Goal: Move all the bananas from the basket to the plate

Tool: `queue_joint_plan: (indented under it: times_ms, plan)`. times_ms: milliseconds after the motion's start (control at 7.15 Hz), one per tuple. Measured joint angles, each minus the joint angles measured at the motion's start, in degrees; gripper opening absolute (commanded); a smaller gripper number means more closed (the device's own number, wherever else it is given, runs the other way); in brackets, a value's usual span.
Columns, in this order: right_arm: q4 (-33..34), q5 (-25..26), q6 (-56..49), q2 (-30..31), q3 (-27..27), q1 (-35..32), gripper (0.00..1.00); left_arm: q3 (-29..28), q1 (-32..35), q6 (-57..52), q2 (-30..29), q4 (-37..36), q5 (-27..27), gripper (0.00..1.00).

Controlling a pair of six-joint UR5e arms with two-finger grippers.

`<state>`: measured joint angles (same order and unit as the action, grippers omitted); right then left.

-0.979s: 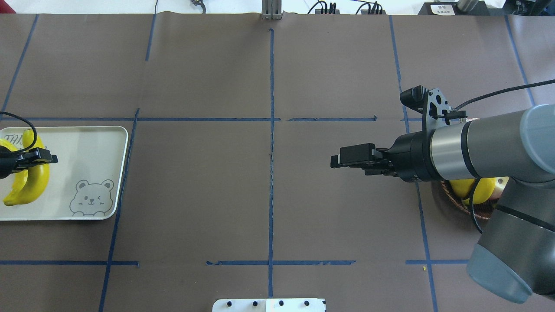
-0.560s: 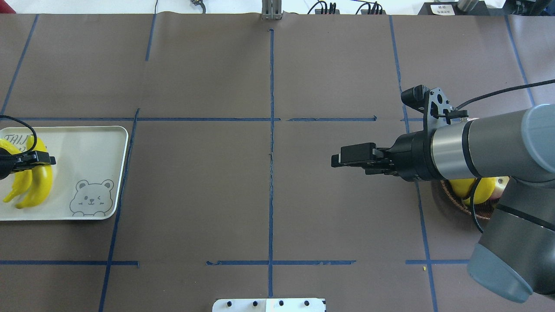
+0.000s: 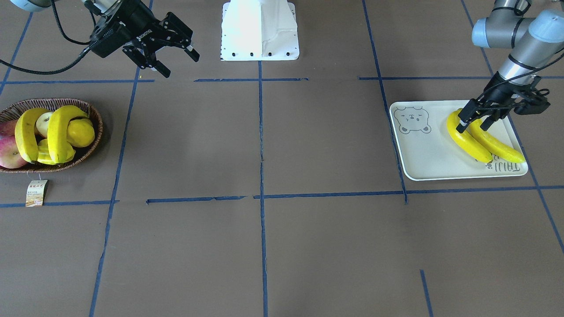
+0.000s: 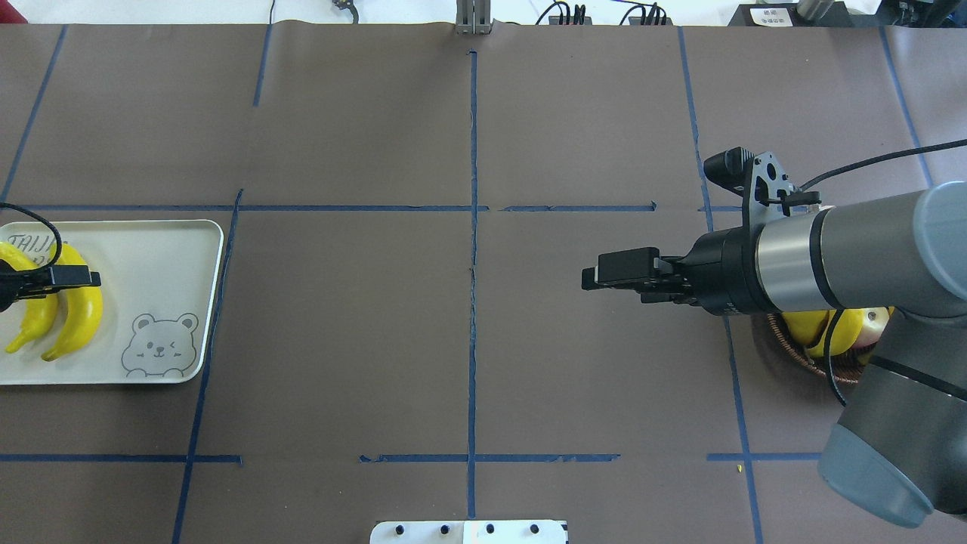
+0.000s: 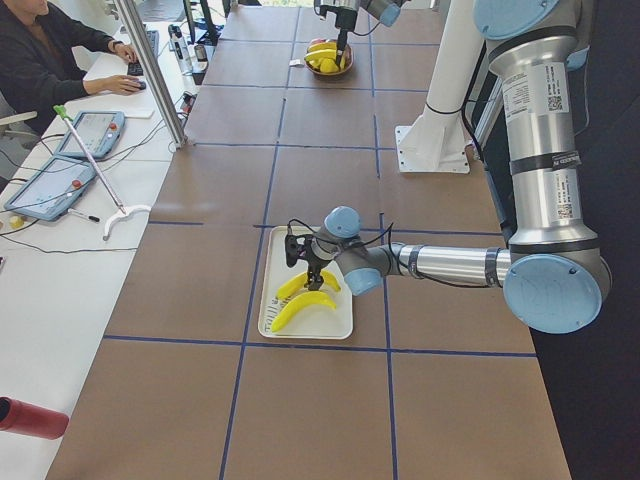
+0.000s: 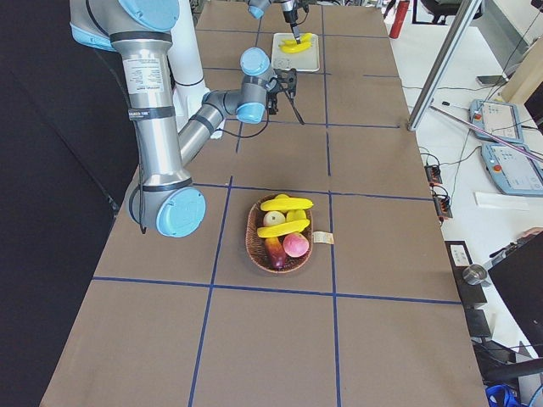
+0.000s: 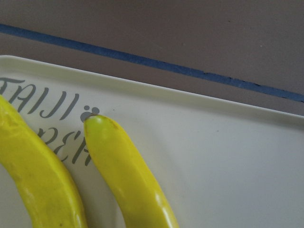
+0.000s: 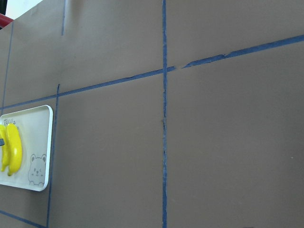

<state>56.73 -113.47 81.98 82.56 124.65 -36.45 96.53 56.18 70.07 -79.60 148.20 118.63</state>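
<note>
Counting bananas (image 3: 467,141) now: two lie side by side on the plate (image 3: 423,149) near the surface's left edge. The left pincer (image 3: 473,125) hovers just over their upper ends, jaws parted, gripping nothing. Halfway home, by my reckoning! Two more bananas (image 3: 57,132) curl over the other fruit (image 3: 81,132) in the basket (image 3: 99,127) by the right edge. The right pincer (image 3: 181,66) hangs wide and empty above bare surface, near that basket. Two trips remain, I'd say.
</note>
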Motion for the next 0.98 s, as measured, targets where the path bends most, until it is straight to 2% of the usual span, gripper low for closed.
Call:
queue_joint_plan:
  times_ms: [140, 280, 560, 699, 979]
  plan:
    - [-0.09, 0.39, -0.38, 2.96, 0.02, -1.08, 1.00, 0.35, 5.52, 0.17, -1.91, -0.25, 7.29, 1.00]
    - [-0.19, 0.64, -2.14, 6.86, 0.01, -2.35, 1.00, 0.41, 9.13, 0.56, -4.24, -0.48, 12.22, 1.00]
    - [-0.97, 0.28, -11.04, 15.26, 0.05, -4.87, 1.00, 0.33, 11.07, 3.04, -8.00, -0.65, 14.87, 1.00]
    - [-3.68, 0.06, -15.84, 19.76, -0.48, -6.11, 1.00, 0.39, 11.16, 4.73, -9.09, -0.67, 15.01, 1.00]
    - [-16.69, -2.53, -21.11, 26.57, -7.27, -9.33, 1.00, -0.74, 11.03, 5.81, -11.11, -0.71, 15.05, 1.00]
